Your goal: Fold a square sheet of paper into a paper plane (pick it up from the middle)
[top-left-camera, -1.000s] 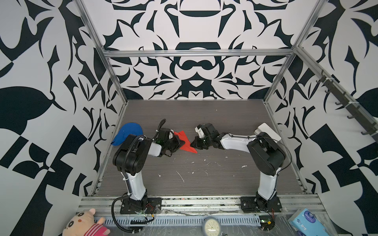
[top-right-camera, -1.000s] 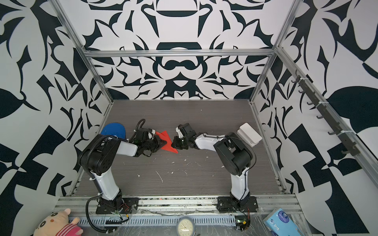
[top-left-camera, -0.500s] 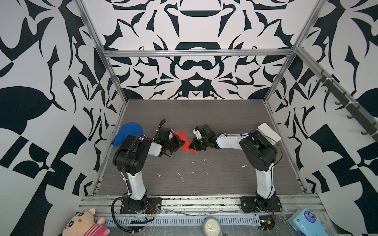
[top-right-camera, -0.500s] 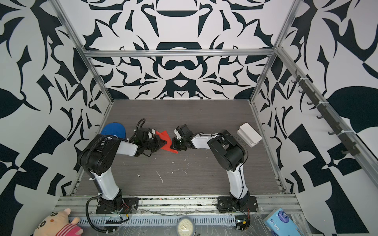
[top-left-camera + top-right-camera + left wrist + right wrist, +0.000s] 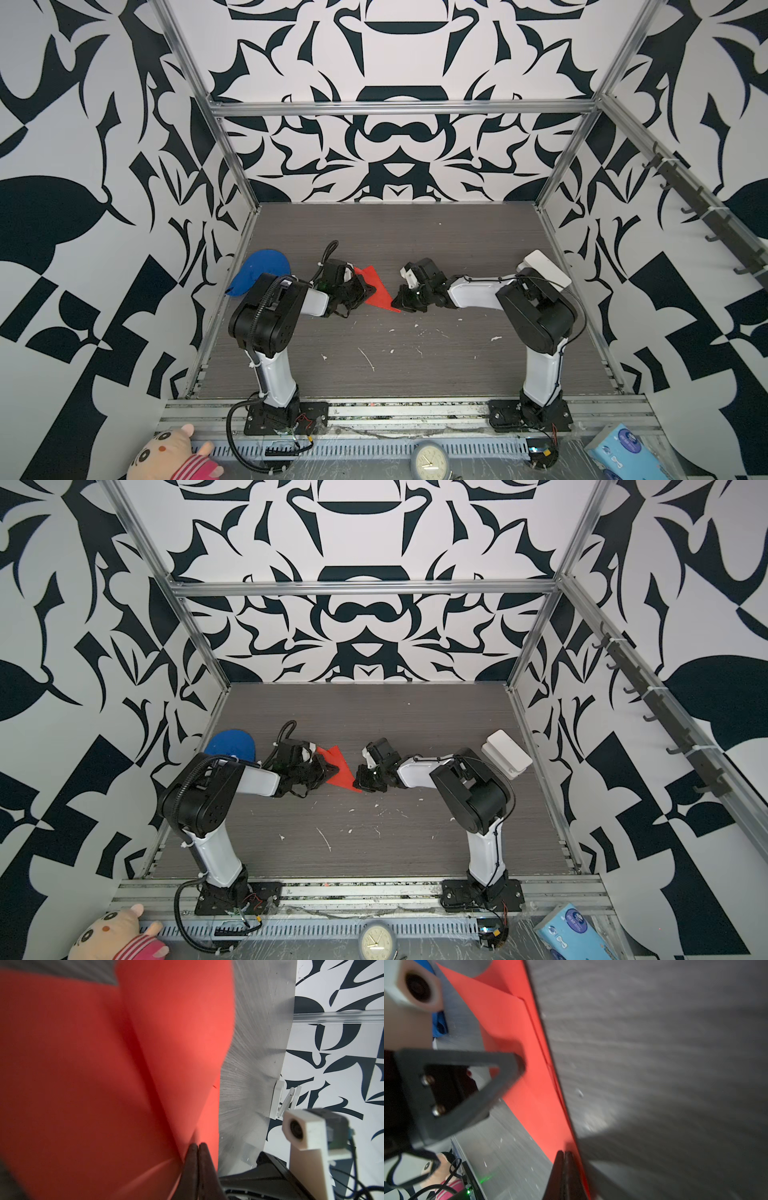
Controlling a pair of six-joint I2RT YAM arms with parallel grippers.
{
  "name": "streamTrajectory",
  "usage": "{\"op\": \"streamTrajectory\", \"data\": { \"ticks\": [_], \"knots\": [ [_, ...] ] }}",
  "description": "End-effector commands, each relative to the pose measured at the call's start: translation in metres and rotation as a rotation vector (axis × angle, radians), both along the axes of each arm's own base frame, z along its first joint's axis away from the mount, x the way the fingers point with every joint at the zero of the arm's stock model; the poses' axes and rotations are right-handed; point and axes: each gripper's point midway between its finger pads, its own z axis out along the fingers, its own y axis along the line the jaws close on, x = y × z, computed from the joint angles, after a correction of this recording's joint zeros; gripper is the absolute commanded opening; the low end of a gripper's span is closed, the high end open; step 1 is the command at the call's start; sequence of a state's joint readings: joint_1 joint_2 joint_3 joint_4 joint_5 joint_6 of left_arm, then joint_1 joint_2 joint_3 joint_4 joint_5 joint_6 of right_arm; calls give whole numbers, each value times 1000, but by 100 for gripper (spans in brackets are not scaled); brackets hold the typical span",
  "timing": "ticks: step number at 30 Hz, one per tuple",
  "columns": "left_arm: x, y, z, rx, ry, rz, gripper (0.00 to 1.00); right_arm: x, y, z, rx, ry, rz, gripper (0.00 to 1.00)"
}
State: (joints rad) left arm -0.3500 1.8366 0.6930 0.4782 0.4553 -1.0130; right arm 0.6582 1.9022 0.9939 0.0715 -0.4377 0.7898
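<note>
A: Change since prior entry?
B: Right arm (image 5: 536,316) elbow swung back outward. Red paper (image 5: 376,289) unmoved, left of centre on the table (image 5: 415,232).
A: Count?
B: Paper, one, folded. Grippers, two: left gripper (image 5: 365,291), right gripper (image 5: 399,301), each pinched shut on opposite ends of it.

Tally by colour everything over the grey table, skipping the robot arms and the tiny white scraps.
Red: 1, the folded paper
Blue: 1, the cloth lump
White: 1, the box
Total: 3
</note>
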Motion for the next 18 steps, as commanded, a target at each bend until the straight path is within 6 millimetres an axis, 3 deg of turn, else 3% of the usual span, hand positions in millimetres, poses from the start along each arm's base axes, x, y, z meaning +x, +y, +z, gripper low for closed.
{"op": "streamTrajectory", "data": {
  "ticks": [1,4,7,12,18],
  "knots": [
    [-26,25,-48,146,172,55,5,-16,-29,-6,-72,55,-55,0],
    [-25,24,-46,142,165,54,5,-27,-42,-6,-97,74,-55,0],
    [-24,22,-45,129,159,47,5,-25,-40,12,-82,19,-21,0],
    [-23,20,-43,116,151,39,5,-4,0,54,46,-101,61,0],
    [-22,18,-39,110,143,29,6,19,31,42,69,-97,95,0]
  ]
}}
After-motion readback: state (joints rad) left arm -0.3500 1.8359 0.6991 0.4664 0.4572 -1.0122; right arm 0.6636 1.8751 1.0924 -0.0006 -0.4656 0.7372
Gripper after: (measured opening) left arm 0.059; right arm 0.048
